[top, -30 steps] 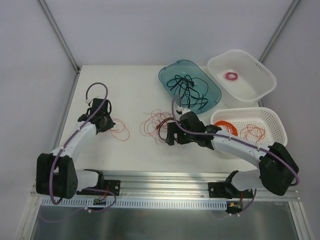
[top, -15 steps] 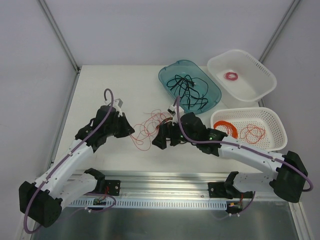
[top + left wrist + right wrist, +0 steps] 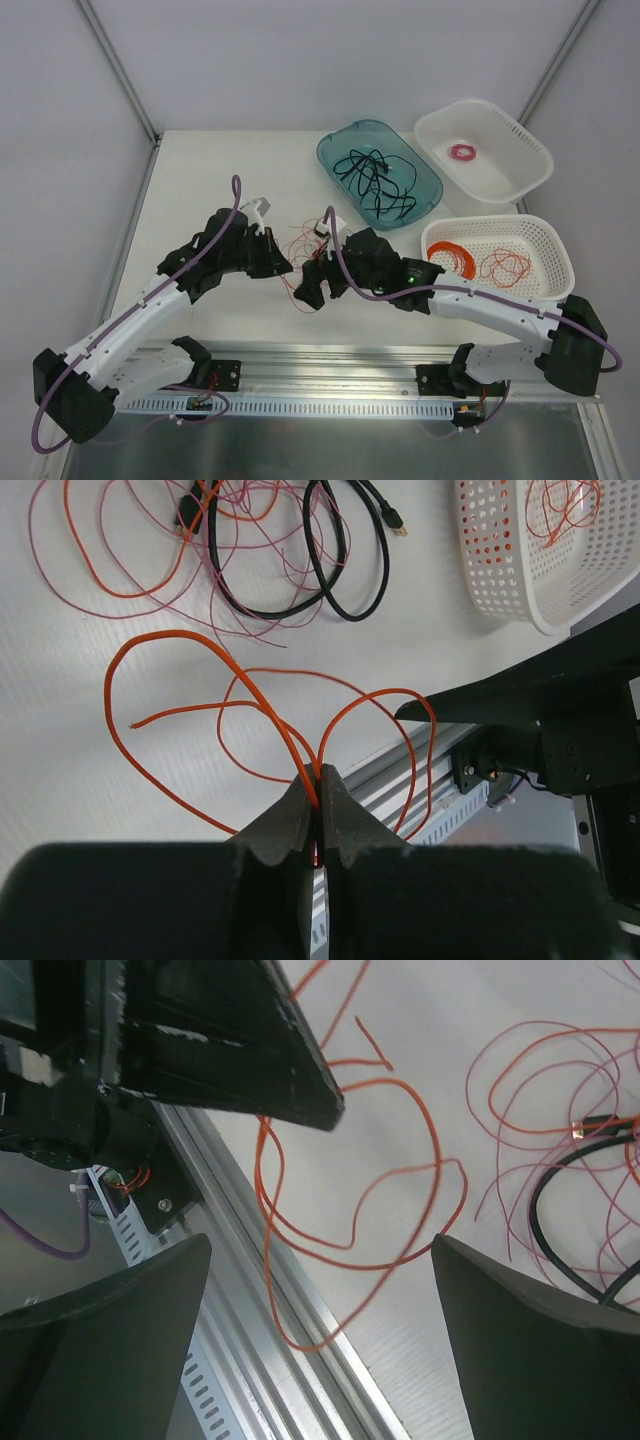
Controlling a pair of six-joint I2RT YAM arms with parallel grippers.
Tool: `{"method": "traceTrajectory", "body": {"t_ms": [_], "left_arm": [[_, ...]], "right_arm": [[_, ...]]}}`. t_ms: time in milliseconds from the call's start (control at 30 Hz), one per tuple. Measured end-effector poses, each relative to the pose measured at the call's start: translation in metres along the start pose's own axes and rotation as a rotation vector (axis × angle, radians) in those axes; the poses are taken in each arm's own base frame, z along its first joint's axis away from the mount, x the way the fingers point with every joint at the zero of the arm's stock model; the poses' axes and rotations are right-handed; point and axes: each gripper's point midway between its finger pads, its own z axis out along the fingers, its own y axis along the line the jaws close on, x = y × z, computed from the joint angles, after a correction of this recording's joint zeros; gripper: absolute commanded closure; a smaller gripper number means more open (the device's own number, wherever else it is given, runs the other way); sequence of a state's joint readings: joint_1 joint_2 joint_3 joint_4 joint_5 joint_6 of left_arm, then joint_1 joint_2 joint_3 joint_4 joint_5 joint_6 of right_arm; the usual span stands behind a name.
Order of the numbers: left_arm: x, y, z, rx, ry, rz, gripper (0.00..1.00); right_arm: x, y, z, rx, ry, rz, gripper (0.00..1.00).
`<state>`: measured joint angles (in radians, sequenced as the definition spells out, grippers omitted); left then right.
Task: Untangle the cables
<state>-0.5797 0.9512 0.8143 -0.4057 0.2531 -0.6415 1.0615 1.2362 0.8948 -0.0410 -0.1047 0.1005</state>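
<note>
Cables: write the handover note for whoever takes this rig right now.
Left gripper: jaws shut on a red wire, its loops in the air.
Right gripper: jaws open, holding nothing, by those loops.
Tangle, with a black cord in it, lies on the table beside the held wire.
Done, apparently: a second cord in the teal tray, loose wires in the near basket.
Left: free the held wire, then split the tangle.
</note>
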Motion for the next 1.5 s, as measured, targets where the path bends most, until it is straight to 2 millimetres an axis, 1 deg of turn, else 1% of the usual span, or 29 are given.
{"method": "traceTrajectory", "body": {"t_ms": [67, 167, 267, 300, 367, 467, 500, 567, 600, 667, 700, 767, 800, 867, 900, 933, 1000, 1033, 1067, 1167, 1200, 1267, 1300, 1367, 1400, 1500], "left_arm": [[0.003, -0.004, 0.002, 0.006, 0.014, 0.004, 1.00], [0.004, -0.009, 0.004, 0.008, 0.026, 0.005, 1.00], [0.002, -0.013, 0.005, 0.006, 0.021, 0.001, 1.00], [0.001, -0.015, 0.005, 0.007, 0.019, 0.001, 1.00], [-0.001, -0.019, 0.004, 0.010, 0.013, -0.005, 1.00], [-0.005, -0.023, 0.003, 0.013, 0.001, -0.010, 1.00], [-0.005, -0.024, 0.003, 0.014, -0.001, -0.012, 1.00], [-0.005, -0.024, 0.003, 0.012, -0.002, -0.019, 1.00], [-0.004, -0.024, 0.003, 0.011, -0.001, -0.024, 1.00], [-0.004, -0.025, 0.003, 0.011, 0.000, -0.030, 1.00], [-0.004, -0.025, 0.003, 0.012, 0.000, -0.032, 1.00], [-0.004, -0.026, 0.003, 0.008, -0.003, -0.037, 1.00], [-0.004, -0.025, 0.004, 0.004, -0.006, -0.041, 1.00], [-0.005, -0.024, 0.004, -0.002, -0.012, -0.046, 1.00], [-0.005, -0.024, 0.004, -0.005, -0.015, -0.048, 1.00], [-0.006, -0.023, 0.004, -0.007, -0.017, -0.049, 0.98], [-0.007, -0.023, 0.004, -0.013, -0.023, -0.048, 0.92], [-0.008, -0.022, 0.004, -0.016, -0.028, -0.048, 0.87], [-0.009, -0.022, 0.004, -0.018, -0.031, -0.047, 0.76], [-0.014, -0.027, 0.001, -0.010, -0.041, -0.039, 0.64], [-0.015, -0.029, -0.001, -0.007, -0.045, -0.038, 0.55], [-0.022, -0.036, -0.006, 0.006, -0.059, -0.027, 0.46], [-0.027, -0.040, -0.009, 0.016, -0.070, -0.020, 0.36], [-0.037, -0.051, -0.016, 0.041, -0.097, -0.001, 0.28], [-0.042, -0.056, -0.020, 0.053, -0.110, 0.004, 0.19], [-0.055, -0.070, -0.034, 0.090, -0.154, 0.034, 0.10]], "right_arm": [[-0.002, 0.007, 0.003, -0.015, 0.001, -0.030, 0.03], [0.002, 0.014, 0.008, -0.031, 0.016, -0.066, 0.01], [0.010, 0.017, 0.016, -0.034, 0.044, -0.091, 0.06], [0.012, 0.018, 0.018, -0.032, 0.051, -0.098, 0.10], [0.018, 0.018, 0.023, -0.031, 0.070, -0.120, 0.14], [0.026, 0.019, 0.029, -0.025, 0.092, -0.141, 0.25], [0.028, 0.018, 0.030, -0.020, 0.096, -0.146, 0.34], [0.029, 0.017, 0.031, -0.009, 0.097, -0.156, 0.43], [0.028, 0.016, 0.032, 0.000, 0.093, -0.157, 0.52], [0.025, 0.014, 0.033, 0.019, 0.076, -0.161, 0.59], [0.023, 0.013, 0.033, 0.027, 0.068, -0.160, 0.66], [0.019, 0.010, 0.034, 0.044, 0.047, -0.161, 0.74], [0.017, 0.010, 0.034, 0.050, 0.041, -0.159, 0.82], [0.015, 0.008, 0.034, 0.059, 0.030, -0.160, 0.90], [0.013, 0.008, 0.033, 0.062, 0.026, -0.161, 0.96], [0.012, 0.008, 0.033, 0.064, 0.023, -0.160, 0.99], [0.010, 0.008, 0.030, 0.069, 0.016, -0.158, 0.99], [0.009, 0.008, 0.028, 0.073, 0.009, -0.159, 0.99], [0.006, 0.008, 0.025, 0.077, 0.002, -0.159, 0.99], [-0.002, 0.007, 0.016, 0.092, -0.025, -0.159, 0.99], [-0.004, 0.006, 0.012, 0.098, -0.032, -0.158, 0.99], [-0.007, 0.004, 0.006, 0.113, -0.038, -0.157, 0.99], [-0.007, 0.002, 0.003, 0.123, -0.038, -0.157, 0.99], [-0.007, -0.002, -0.002, 0.140, -0.037, -0.156, 0.99], [-0.006, -0.005, -0.005, 0.156, -0.032, -0.156, 0.99], [-0.004, -0.016, -0.011, 0.201, -0.016, -0.153, 0.99]]}}
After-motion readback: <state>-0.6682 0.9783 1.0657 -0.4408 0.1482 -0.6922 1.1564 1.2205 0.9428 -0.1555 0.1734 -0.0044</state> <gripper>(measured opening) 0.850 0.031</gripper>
